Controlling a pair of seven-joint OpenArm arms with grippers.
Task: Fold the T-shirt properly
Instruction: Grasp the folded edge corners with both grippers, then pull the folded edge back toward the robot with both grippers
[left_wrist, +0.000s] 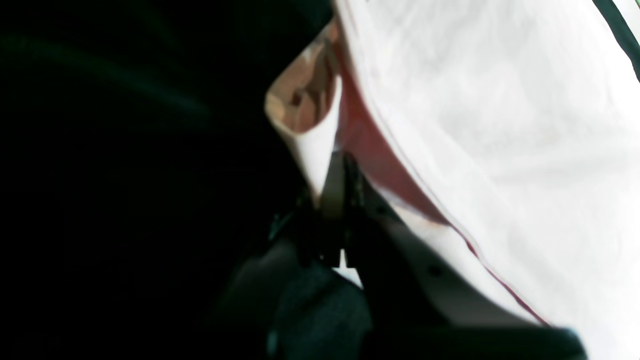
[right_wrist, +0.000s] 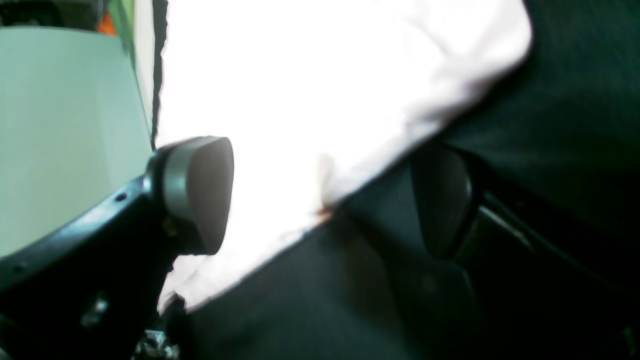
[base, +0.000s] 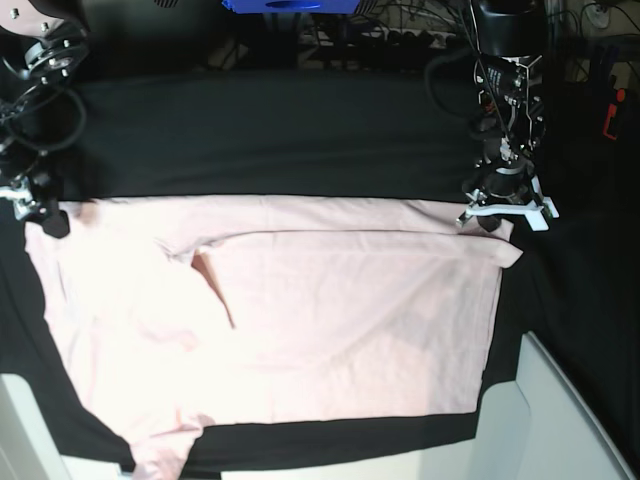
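Note:
The pale pink T-shirt (base: 330, 320) lies spread on the black table cloth (base: 280, 130), plain side up, with its far edge folded over along a long crease. My left gripper (base: 497, 218) is at the shirt's far right corner. In the left wrist view it (left_wrist: 342, 170) is shut on a raised fold of the T-shirt (left_wrist: 500, 125). My right gripper (base: 40, 212) is at the far left corner. In the right wrist view it (right_wrist: 320, 200) is open, with the edge of the T-shirt (right_wrist: 300, 75) lying between the spread fingers (right_wrist: 200, 195).
A white panel (base: 560, 420) stands at the near right corner and another at the near left. A blue object (base: 285, 5) and cables sit behind the table. A sleeve (base: 160, 450) hangs towards the near left edge.

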